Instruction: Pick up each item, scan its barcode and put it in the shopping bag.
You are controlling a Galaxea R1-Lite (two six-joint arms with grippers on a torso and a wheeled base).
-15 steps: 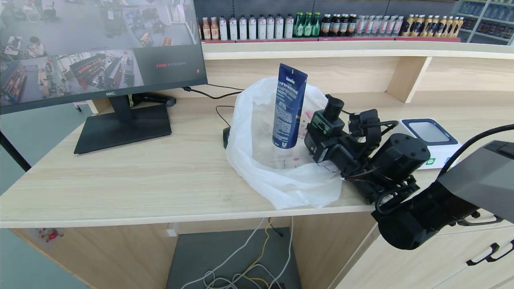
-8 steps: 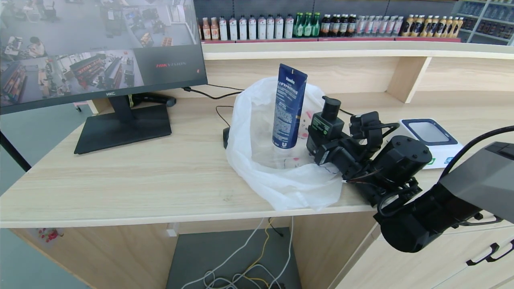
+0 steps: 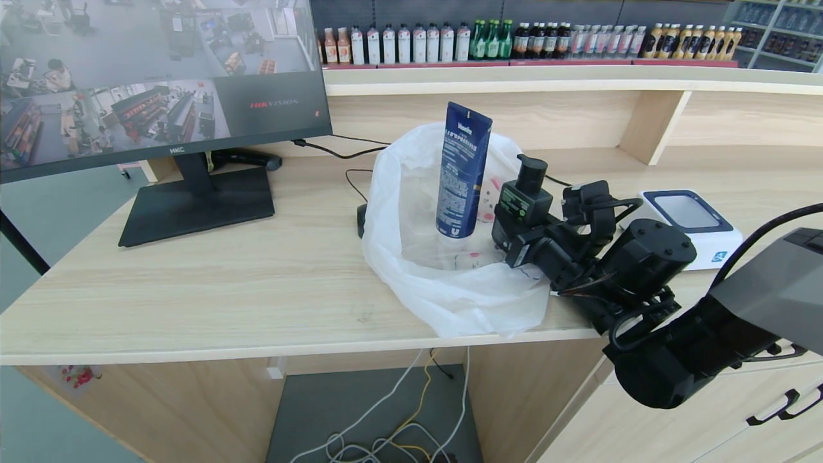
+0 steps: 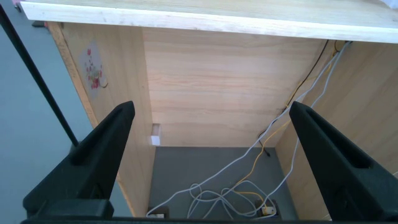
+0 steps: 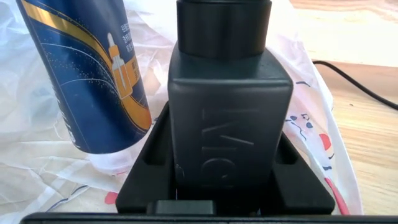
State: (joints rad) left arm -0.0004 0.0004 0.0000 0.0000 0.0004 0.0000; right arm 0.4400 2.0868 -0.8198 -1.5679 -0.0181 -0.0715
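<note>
My right fingers (image 5: pixel 146 171) pinch the black bottle (image 5: pixel 230 124) by its flat sides, cap up and leaning a little. I hold it at the side of the shopping bag (image 3: pixel 411 270) nearest these fingers, inside its rim. I cannot tell whether the bottle's base touches the plastic yet.

I judge the step in hand to be the drop into the bag. Just beyond my right fingers and a little to one side, the blue tube (image 3: pixel 463 170) stands upright inside the bag, close to the bottle but apart from it. To do this well, I should leave the bottle where it is in the opening and keep to the side away from the tube, since a nudge could topple it. I should then make sure the base meets the bag's floor and only then let go. The film is limp, so the rim under my fingers may fold in and catch. A straight retreat suits it better than a sideways push.

My left fingers (image 4: pixel 106 149) are spread with nothing between them. They hang below the table's (image 3: pixel 257 289) edge and face the loose cables (image 4: pixel 236 186) on the floor under it.

The table is pale wood. The flat scanner (image 3: pixel 688 218) lies on it behind my right fingers, and a monitor (image 3: pixel 154 77) stands well off past the bag. Far beyond, a shelf of drink bottles (image 3: pixel 514 40) runs along the wall.
</note>
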